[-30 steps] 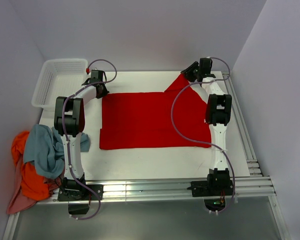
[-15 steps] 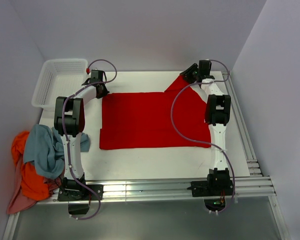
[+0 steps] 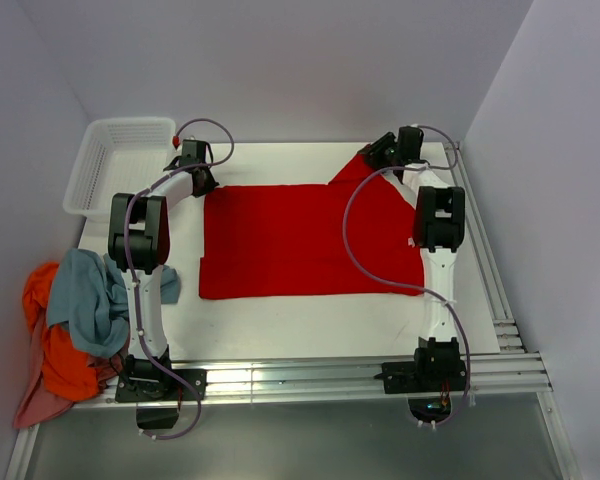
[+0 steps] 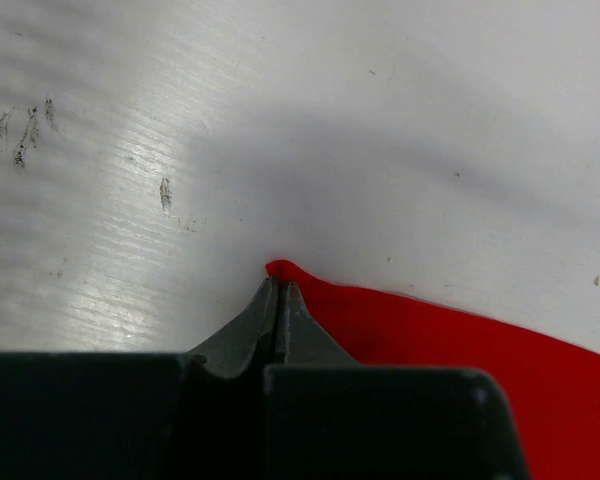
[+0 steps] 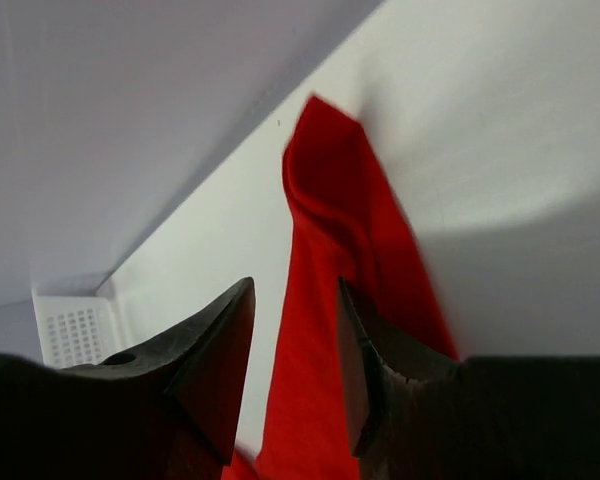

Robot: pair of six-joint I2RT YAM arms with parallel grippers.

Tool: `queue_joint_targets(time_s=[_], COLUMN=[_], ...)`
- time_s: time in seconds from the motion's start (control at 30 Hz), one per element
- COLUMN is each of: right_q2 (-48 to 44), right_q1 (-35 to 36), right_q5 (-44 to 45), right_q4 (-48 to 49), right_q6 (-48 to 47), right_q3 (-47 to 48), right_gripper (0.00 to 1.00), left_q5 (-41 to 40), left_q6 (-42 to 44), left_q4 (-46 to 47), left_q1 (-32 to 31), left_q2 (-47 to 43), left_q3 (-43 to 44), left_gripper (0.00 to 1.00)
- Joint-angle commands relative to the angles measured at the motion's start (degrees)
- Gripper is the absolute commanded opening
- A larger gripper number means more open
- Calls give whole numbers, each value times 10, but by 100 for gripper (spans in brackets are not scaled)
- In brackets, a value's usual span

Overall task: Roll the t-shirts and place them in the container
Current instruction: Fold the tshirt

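A bright red t-shirt (image 3: pixel 300 240) lies spread flat in the middle of the white table. My left gripper (image 3: pixel 202 182) is at its far left corner. In the left wrist view the gripper (image 4: pixel 277 283) is shut on that corner of the red t-shirt (image 4: pixel 430 330), low on the table. My right gripper (image 3: pixel 376 153) is at the far right sleeve. In the right wrist view the gripper (image 5: pixel 295 300) is open, with the red sleeve (image 5: pixel 330 200) running under the gap between the fingers. A blue-grey shirt (image 3: pixel 90 295), an orange one (image 3: pixel 50 345) and a pinkish one (image 3: pixel 28 408) lie piled at the near left.
A white mesh basket (image 3: pixel 120 160) stands at the far left corner; it also shows in the right wrist view (image 5: pixel 70 328). Walls close the table at the back and both sides. A metal rail (image 3: pixel 310 378) runs along the near edge by the arm bases.
My right gripper has shifted slightly nearer and lower over the red sleeve. The left arm and the shirt have not visibly moved.
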Motion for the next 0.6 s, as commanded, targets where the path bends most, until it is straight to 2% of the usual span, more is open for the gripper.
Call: queue_joint_targets(time_s=[0.0,0.23,0.33,0.57], right_q2=[-95,-238,-288,-321], right_q1=[-4,-7,-7,-6], right_q5=[-15,-18,-4,25], right_q4=[44,136,130,49], right_q6=[-1,8,-1,-16], right_q3=[-59,-274,-328,-338], right_gripper=[45,45,45,43], left_q5=[33,34,38,40], left_q6=[6,9,9,8], left_q4=[-27,-29,-23,-22], left_q1=[-8,-2,0,0], left_q2=[2,-3,-6,-8], left_q3=[5,1,-6,-8], left_gripper=[0,0,0,0])
